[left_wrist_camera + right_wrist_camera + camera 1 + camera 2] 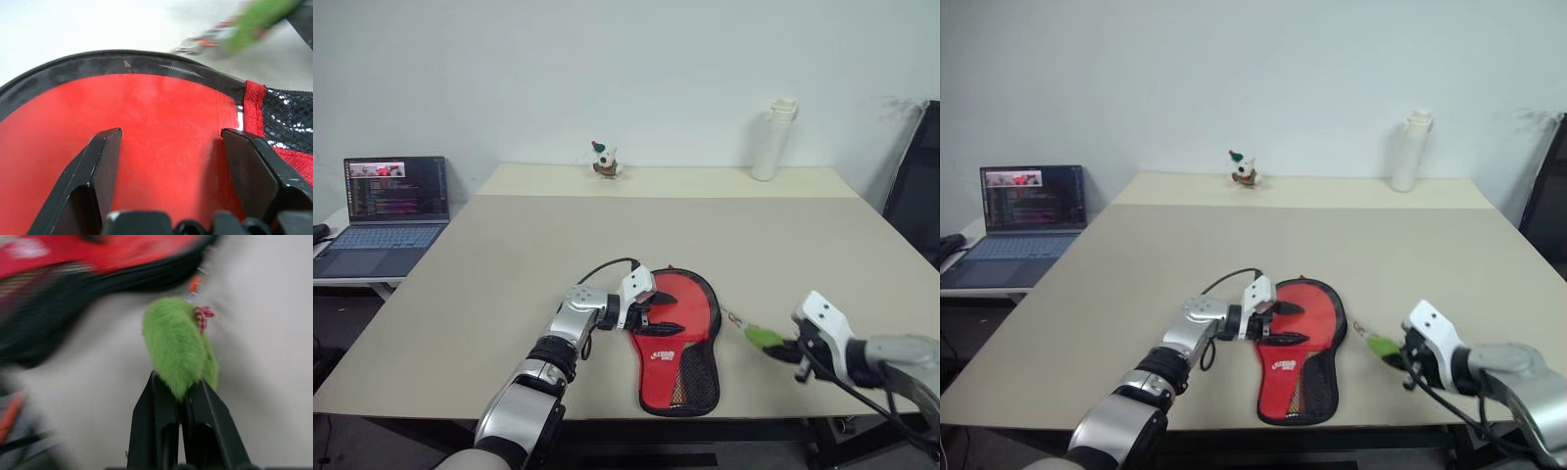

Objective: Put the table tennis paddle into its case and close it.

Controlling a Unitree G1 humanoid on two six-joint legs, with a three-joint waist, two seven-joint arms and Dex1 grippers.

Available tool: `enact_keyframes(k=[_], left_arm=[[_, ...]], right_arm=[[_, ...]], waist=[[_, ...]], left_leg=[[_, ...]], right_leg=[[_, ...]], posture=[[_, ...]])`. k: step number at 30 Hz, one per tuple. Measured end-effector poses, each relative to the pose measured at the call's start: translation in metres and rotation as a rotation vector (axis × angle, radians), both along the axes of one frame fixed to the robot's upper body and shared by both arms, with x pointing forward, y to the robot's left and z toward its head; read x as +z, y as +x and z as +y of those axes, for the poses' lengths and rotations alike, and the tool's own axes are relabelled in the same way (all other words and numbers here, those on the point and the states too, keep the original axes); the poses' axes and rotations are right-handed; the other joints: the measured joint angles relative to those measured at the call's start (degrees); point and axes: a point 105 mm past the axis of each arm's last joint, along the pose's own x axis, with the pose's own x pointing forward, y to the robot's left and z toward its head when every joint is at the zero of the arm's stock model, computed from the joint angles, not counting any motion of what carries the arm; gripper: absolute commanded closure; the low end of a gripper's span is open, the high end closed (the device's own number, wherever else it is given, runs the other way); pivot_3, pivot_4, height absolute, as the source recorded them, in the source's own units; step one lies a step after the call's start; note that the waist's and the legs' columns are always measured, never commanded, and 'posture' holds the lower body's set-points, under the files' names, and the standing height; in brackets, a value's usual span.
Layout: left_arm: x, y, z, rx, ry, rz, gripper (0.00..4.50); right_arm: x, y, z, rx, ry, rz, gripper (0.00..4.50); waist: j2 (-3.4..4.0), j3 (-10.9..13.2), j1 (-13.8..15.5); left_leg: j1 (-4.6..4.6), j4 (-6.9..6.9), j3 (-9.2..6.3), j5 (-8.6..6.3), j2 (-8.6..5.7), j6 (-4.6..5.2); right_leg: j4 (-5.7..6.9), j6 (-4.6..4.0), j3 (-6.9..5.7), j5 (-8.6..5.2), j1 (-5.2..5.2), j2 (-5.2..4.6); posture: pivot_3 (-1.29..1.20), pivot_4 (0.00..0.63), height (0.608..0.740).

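- Case [674, 333] lies flat on worktop [509, 255], near the front edge, red side up, round end pointing away from robot, narrow end w/ black mesh + white logo toward robot.
- Paddle: can't make it out; the closed-looking case covers whatever is inside. Can't tell if zip is fully shut.
- L claw [658, 311] is over the round part of case, reaching in from the left side, fingers spread wide, one finger [100, 161] each side over the red fabric. Wrist view: both fingers sit right against the red face, black zip rim arcing beyond them. Pressing or just hovering: can't tell. Not gripping anything.
- R claw [179, 396] is closed on the green pull [763, 337], a fuzzy green tag. Fingers pinch its near end, rest sticks out past the tips.
- Pull sits off the right side of case, over bare worktop, linked back to case edge by a thin cord w/ small red bits. R claw is near the front right part of worktop, apart from case.
- Far side of worktop: small toy figure [605, 161] about centre, white bottle [773, 138] to the right, both well apart from case.
- Laptop [386, 211], open and screen lit, on a separate lower desk to the left.
- Dark chair [915, 186] at the right edge.
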Motion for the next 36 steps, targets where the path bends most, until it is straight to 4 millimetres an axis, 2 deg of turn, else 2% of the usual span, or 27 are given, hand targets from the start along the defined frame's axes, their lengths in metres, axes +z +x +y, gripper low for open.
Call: enact_keyframes(k=[3,6,11,15,18,24,27,31,34,36], left_arm=[[0.000,0.001,-0.003,0.005,-0.003,0.003,0.95],[0.000,0.001,-0.006,0.004,-0.006,0.004,0.95],[-0.002,0.001,-0.007,0.001,0.001,0.003,0.95],[-0.001,0.003,-0.008,0.008,0.009,-0.014,0.95],[-0.001,0.003,-0.007,0.012,0.013,-0.016,0.95],[-0.001,0.005,-0.006,0.027,0.020,-0.024,0.95],[-0.001,0.005,-0.006,0.029,0.019,-0.025,0.95],[-0.001,0.006,-0.006,0.037,0.016,-0.028,0.95],[0.000,0.008,-0.005,0.055,0.010,-0.032,0.95],[0.001,0.009,-0.004,0.066,0.008,-0.037,0.95]], right_arm=[[-0.008,-0.047,0.018,0.122,0.034,0.131,4.47],[-0.012,-0.079,0.030,0.197,0.046,0.205,4.47],[-0.015,-0.105,0.038,0.253,0.069,0.283,4.47],[-0.011,-0.118,0.048,0.305,0.110,0.312,4.47],[-0.008,-0.113,0.053,0.330,0.113,0.281,4.47],[-0.002,-0.082,0.051,0.287,0.099,0.200,4.47],[0.005,-0.070,0.049,0.257,0.126,0.183,3.82],[0.013,-0.069,0.046,0.250,0.172,0.214,2.51],[0.030,-0.067,0.048,0.248,0.261,0.213,2.51],[0.045,-0.056,0.046,0.218,0.314,0.176,2.51]], waist=[[-0.02,0.0,0.3],[-0.05,-0.1,0.4],[-0.11,-0.1,0.4],[-0.13,-0.1,0.4],[-0.16,-0.1,0.3],[-0.19,-0.1,-0.1],[-0.19,-0.1,-0.1],[-0.19,-0.1,-0.1],[-0.20,-0.1,-0.1],[-0.22,-0.1,-0.2]], left_leg=[[-0.01,0.01,0.00,0.00,0.01,0.00],[0.02,0.03,-0.01,0.00,-0.01,-0.01],[0.10,0.03,-0.04,0.00,0.00,-0.01],[0.10,0.02,-0.04,-0.01,0.01,-0.01],[0.12,0.04,-0.03,0.00,0.01,-0.01],[0.19,0.04,-0.02,0.00,0.02,-0.01],[0.18,0.03,-0.03,0.00,0.02,-0.01],[0.17,0.03,-0.03,0.00,0.03,-0.01],[0.19,0.04,-0.04,0.00,0.04,0.00],[0.24,0.04,-0.04,0.00,0.05,0.00]], right_leg=[[-0.05,0.01,-0.03,0.00,0.02,0.00],[-0.06,0.02,-0.03,0.00,0.08,-0.03],[-0.12,0.04,-0.09,0.00,0.20,-0.04],[-0.14,0.04,-0.09,0.00,0.20,-0.03],[-0.13,0.04,-0.08,0.00,0.20,-0.03],[-0.12,0.05,-0.06,0.01,0.25,-0.03],[-0.12,0.05,-0.06,0.01,0.25,-0.03],[-0.12,0.05,-0.04,0.02,0.25,-0.03],[-0.09,0.07,0.00,0.04,0.26,-0.03],[-0.09,0.09,0.06,0.05,0.29,-0.03]], posture=[[0.00,0.150,0.740],[0.00,0.150,0.740],[0.00,0.150,0.740],[0.00,0.150,0.740],[0.00,0.150,0.740],[0.00,0.150,0.740],[0.00,0.150,0.740],[0.00,0.150,0.740],[0.00,0.150,0.740],[0.00,0.150,0.740]])
